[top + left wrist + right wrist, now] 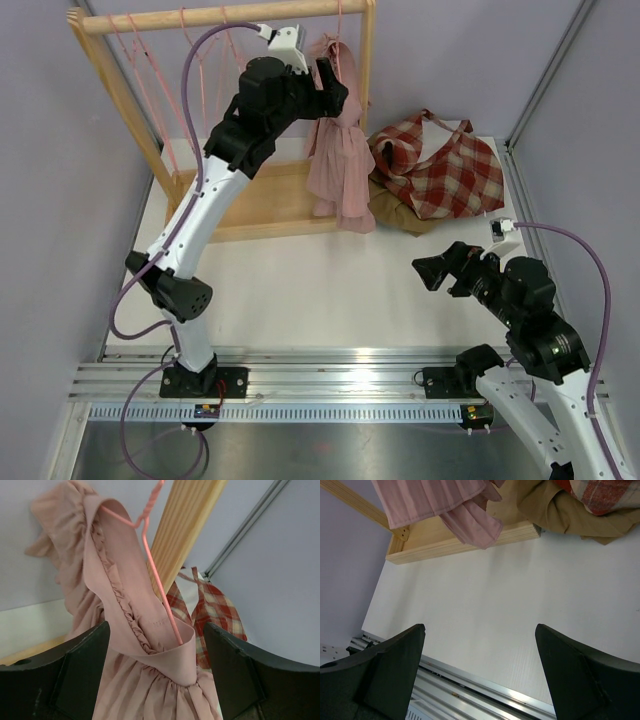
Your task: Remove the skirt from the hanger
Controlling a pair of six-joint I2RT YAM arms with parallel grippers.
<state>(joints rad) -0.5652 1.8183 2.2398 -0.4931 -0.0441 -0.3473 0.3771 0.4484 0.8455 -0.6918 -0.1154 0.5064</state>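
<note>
**A:** How will the skirt (338, 170) handle, in your opinion?

**B:** I judge it light, soft and limp. It is thin pink cloth with many gathers, so it will sag and may catch on the wire. It hangs on the pink hanger (154, 565) from the top rail of the wooden rack (225, 15), at the far edge of the counter (330, 290), toward the right end of the rack. Its hem reaches down to the base board.

**A:** Where should one take hold?

**B:** At the waistband (170, 657), I think. It looks the firmest part and it is looped over the sloping wire. Better to slide it off the end of the wire than to pull on the loose cloth.

**A:** And the arms?

**B:** The left arm is stretched high and far. The left end effector (156, 645) is at the top of the skirt with its fingers wide apart. The waistband and the wire are between them, and it grips nothing. The right arm is folded low near the right edge. The right end effector (480, 630) is also wide and empty, over bare counter.
</note>
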